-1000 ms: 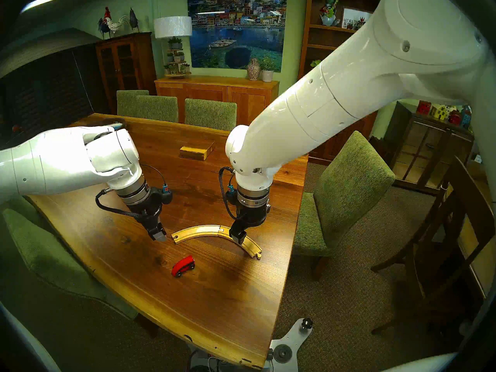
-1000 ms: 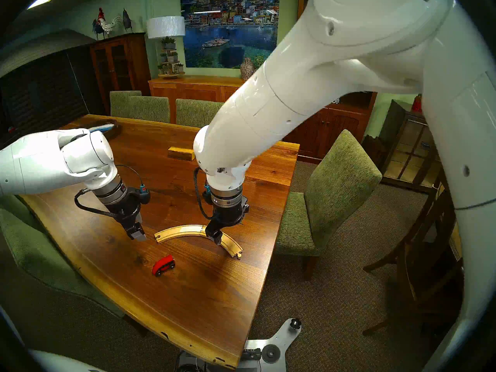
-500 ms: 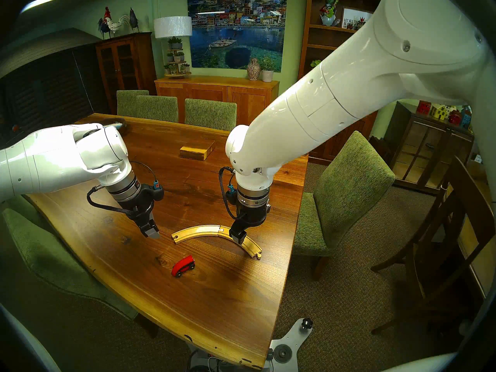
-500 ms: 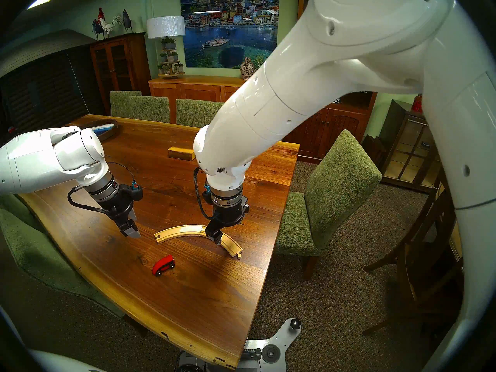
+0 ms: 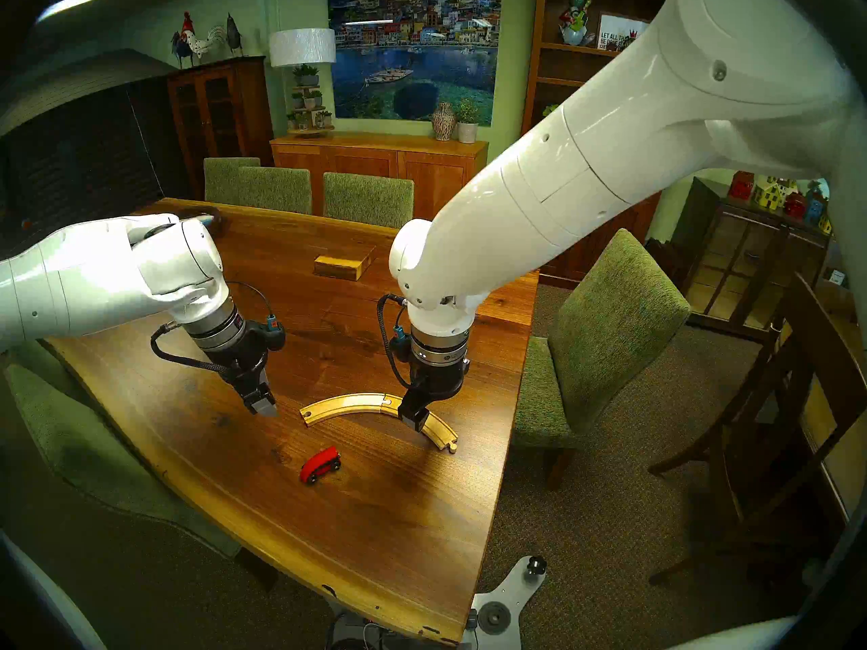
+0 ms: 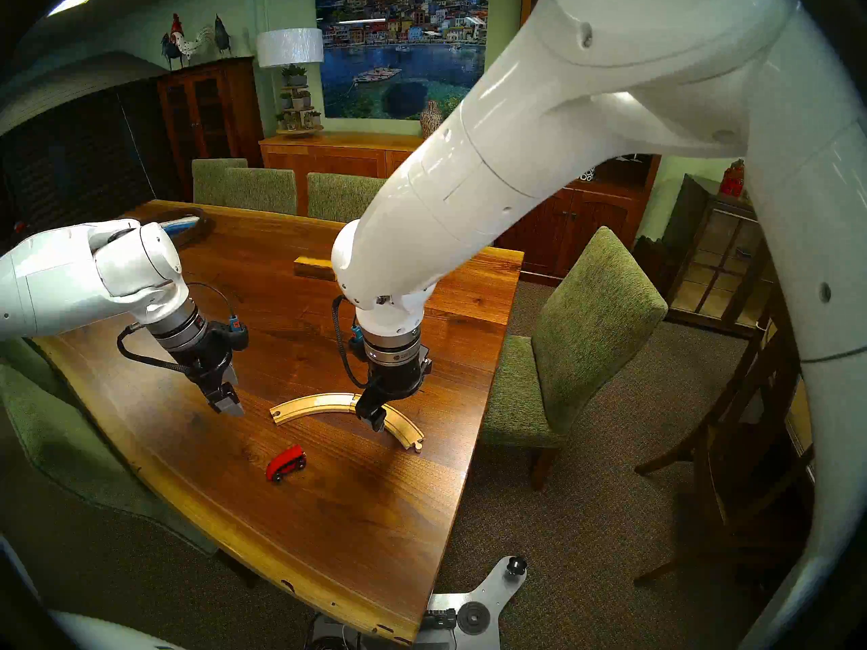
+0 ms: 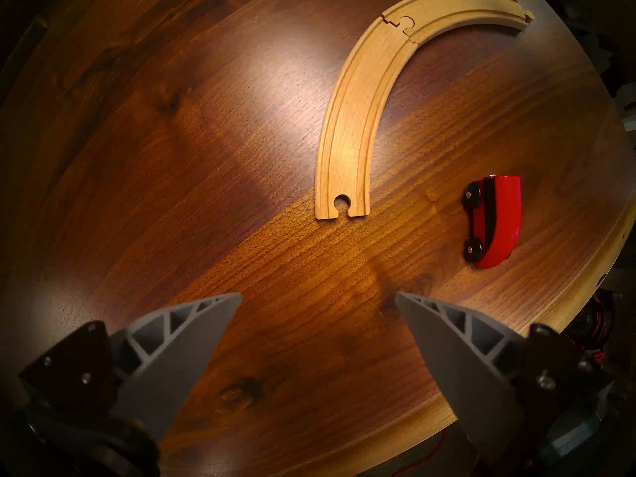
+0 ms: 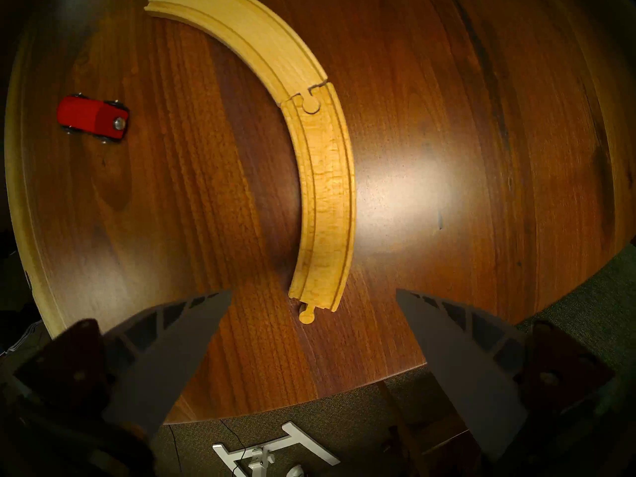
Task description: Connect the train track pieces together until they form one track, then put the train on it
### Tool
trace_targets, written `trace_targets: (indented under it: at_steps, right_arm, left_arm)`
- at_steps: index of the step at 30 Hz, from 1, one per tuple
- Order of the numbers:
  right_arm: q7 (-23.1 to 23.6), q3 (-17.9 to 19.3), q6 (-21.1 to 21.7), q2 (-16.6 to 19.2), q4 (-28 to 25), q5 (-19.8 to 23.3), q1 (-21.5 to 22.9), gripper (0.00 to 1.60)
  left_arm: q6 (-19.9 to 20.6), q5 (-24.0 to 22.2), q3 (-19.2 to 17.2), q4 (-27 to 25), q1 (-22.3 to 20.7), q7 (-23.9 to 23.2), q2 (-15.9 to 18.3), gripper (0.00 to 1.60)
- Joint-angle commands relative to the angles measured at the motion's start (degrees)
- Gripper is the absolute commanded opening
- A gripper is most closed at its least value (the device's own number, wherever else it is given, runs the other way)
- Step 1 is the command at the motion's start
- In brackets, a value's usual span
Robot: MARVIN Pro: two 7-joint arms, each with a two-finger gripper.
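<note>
The two train track pieces lie joined as one pale curved track (image 5: 347,403) (image 6: 314,406) on the wooden table (image 5: 375,532). Their peg joint shows in the left wrist view (image 7: 401,23) and the right wrist view (image 8: 311,103). The red train (image 5: 320,464) (image 6: 286,462) (image 7: 495,221) (image 8: 91,118) stands on the table in front of the arc, off the track. My left gripper (image 5: 265,407) (image 7: 318,295) hangs open and empty just left of the track's hole end. My right gripper (image 5: 415,419) (image 8: 314,290) is open and empty above the right piece, near its peg end.
A yellowish wooden box (image 5: 342,264) sits farther back on the table. A dark tray (image 6: 187,227) lies at the far left corner. Green chairs (image 5: 600,335) stand around the table. The table's front edge runs close in front of the train.
My left gripper has drawn back to the left, away from the track's hole end. My right gripper has shifted slightly over the right piece. Track and train have not moved.
</note>
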Motion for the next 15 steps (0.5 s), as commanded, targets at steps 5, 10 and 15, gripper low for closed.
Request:
trace_targets:
  at_steps: [5, 10, 15]
  right_arm:
    - [1.8, 3.6, -1.4, -0.4, 0.3, -3.3, 3.1, 1.60]
    - [2.3, 4.7, -1.1, -2.0, 1.9, -4.0, 2.2, 1.60]
    - [4.0, 5.9, 0.0, -5.2, 4.9, -5.7, 0.6, 1.60]
  left_arm:
    - [0.2, -0.2, -1.5, 0.0, -1.8, -0.2, -0.1, 1.60]
    - [0.2, -0.2, -1.5, 0.0, -1.8, -0.2, -0.1, 1.60]
    - [0.2, -0.2, -1.5, 0.0, -1.8, -0.3, -0.1, 1.60]
